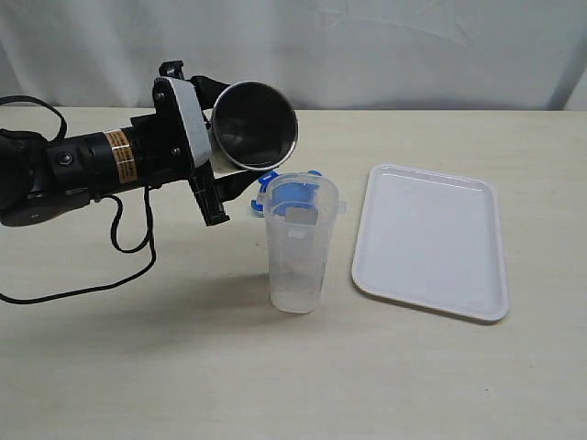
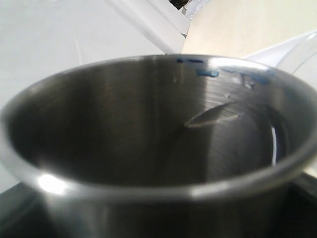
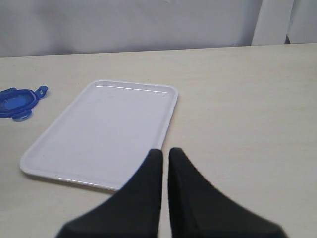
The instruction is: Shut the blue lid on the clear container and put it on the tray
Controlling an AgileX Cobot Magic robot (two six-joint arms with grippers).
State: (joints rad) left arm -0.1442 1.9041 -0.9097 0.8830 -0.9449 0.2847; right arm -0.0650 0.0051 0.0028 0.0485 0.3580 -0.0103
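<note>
The clear container (image 1: 300, 252) stands upright and uncovered in the middle of the table. Behind it the blue lid (image 1: 267, 181) lies flat on the table, partly seen through the container's wall; the right wrist view shows the blue lid (image 3: 17, 101) too. The white tray (image 1: 431, 243) lies to the container's right and is bare. My left gripper (image 1: 213, 147) is shut on a steel cup (image 1: 255, 126), held on its side with the mouth above the container's rim. The cup's inside (image 2: 148, 129) fills the left wrist view. My right gripper (image 3: 165, 151) is shut on nothing, near the tray (image 3: 109, 131).
A black cable (image 1: 128, 247) from the left arm trails over the table at the left. A white curtain (image 1: 367, 46) closes off the back of the table.
</note>
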